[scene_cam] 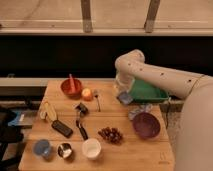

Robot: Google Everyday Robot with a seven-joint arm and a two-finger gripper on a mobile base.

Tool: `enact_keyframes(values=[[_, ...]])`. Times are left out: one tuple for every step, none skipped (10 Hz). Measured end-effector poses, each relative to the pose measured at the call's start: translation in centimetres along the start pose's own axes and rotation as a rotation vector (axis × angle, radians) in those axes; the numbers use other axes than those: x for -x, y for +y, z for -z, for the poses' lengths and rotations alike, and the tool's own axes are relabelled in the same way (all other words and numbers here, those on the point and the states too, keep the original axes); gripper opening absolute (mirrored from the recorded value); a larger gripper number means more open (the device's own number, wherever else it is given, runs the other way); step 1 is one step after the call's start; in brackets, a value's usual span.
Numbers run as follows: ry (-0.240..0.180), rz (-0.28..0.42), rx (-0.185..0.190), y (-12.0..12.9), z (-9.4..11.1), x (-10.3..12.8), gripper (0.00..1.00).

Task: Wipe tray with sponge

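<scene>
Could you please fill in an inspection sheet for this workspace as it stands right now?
Surface: wooden table, crowded with items.
Job's things: green tray at the back right of the table; blue-grey sponge at the tray's left end, at the gripper's tip.
Clutter: purple bowl, lavender cloth, grapes, white cup, blue cup, metal cup, red bowl, orange, bananas, dark tools.
Grippers: gripper by the tray's left end, fingers shut on the sponge.
Cables: nothing seen.
Surroundings: dark wall behind, window frame above.
</scene>
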Motion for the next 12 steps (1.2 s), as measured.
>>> enact_keyframes(values=[[-0.029,-0.052,-0.002,-2.2,0.9,1.2,0.07],[-0.048,-0.108,-0.005,-4.7,1.7,1.5,0.07],[-0.058,-0.154,-0.011,-7.0,2.2,1.2,0.07],[-0.067,-0.168,-0.008,-7.5,2.5,1.4,0.07],[-0.067,-0.166,-0.006,-7.3,2.4,1.5,0.07],[-0.067,-0.165,-0.001,-7.1,2.4,1.6,0.07],[-0.067,-0.166,-0.004,-7.2,2.4,1.5,0.07],[-0.066,-0.166,-0.002,-7.3,2.4,1.4,0.07],[-0.075,-0.179,-0.007,-7.4,1.9,1.3,0.07],[-0.092,-0.210,-0.012,-8.1,1.2,1.3,0.07],[-0.119,-0.246,-0.009,-9.4,0.4,1.6,0.07],[-0.139,-0.272,-0.011,-10.8,-0.6,2.1,0.07]])
